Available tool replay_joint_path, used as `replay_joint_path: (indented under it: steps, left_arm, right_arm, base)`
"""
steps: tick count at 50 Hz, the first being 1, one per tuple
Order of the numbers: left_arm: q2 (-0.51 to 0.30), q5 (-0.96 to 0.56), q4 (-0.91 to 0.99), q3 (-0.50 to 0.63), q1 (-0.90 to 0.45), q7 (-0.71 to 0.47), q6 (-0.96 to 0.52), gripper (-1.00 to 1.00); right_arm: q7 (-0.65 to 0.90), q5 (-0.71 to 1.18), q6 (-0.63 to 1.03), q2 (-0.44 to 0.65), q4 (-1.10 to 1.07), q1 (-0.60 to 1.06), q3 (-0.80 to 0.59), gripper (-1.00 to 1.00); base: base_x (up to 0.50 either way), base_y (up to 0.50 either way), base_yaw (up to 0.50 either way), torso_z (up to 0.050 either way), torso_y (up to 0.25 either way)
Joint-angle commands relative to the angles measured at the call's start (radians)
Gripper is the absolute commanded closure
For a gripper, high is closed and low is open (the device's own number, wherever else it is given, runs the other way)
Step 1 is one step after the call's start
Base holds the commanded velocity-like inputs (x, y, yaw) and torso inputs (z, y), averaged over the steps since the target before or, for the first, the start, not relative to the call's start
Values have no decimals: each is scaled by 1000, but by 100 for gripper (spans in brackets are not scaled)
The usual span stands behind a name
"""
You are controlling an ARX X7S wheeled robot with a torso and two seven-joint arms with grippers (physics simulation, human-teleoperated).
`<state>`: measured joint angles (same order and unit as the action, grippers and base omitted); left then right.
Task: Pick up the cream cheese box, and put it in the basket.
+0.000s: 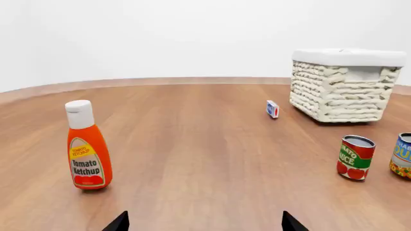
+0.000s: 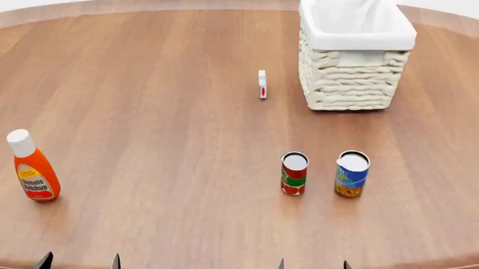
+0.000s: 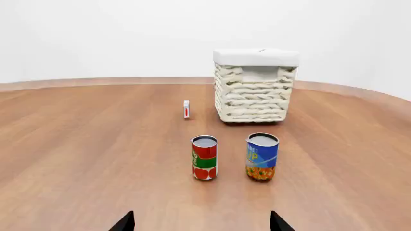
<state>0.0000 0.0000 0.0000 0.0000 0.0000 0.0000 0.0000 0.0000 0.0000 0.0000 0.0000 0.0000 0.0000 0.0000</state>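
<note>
The cream cheese box point(image 2: 262, 84) stands on its thin edge on the wooden table, just left of the basket point(image 2: 351, 78), a tall cream wicker one with a white liner. The left wrist view shows the box point(image 1: 272, 109) and the basket point(image 1: 340, 91); so does the right wrist view, box point(image 3: 186, 109) and basket point(image 3: 254, 91). Both grippers sit at the table's near edge, far from the box. My left gripper point(image 2: 79, 262) is open and empty, as is my right gripper point(image 2: 313, 264). Only their dark fingertips point(image 1: 119, 222) point(image 3: 125, 222) show.
A red-and-green can point(image 2: 294, 173) and a blue can point(image 2: 351, 173) stand side by side between my right gripper and the basket. A tomato ketchup bottle point(image 2: 31, 166) stands at the near left. The round table's edge point(image 2: 150, 5) curves behind the basket.
</note>
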Motion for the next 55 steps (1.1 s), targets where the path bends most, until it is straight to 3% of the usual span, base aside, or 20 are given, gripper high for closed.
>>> replay_joint_path:
  steps: [1,44,55]
  left_arm:
    - [-93,-93,7,110,-4,-110,0,-100]
    - [-134,-154,-3,156,4,-119,40,-100]
    - [-137,-149,-39,174,-6,-122,65,-100]
  right_arm:
    - [16,14,6,14,-8,-1,-16,-100]
    - [134,13,-87,89,18,-20,-133,-100]
    - [140,26,-84,101,46,-4,-153,-100]
  base:
    - [0,0,0,0,0]
    - [0,0,0,0,0]
    - [233,-133,0,0,0]
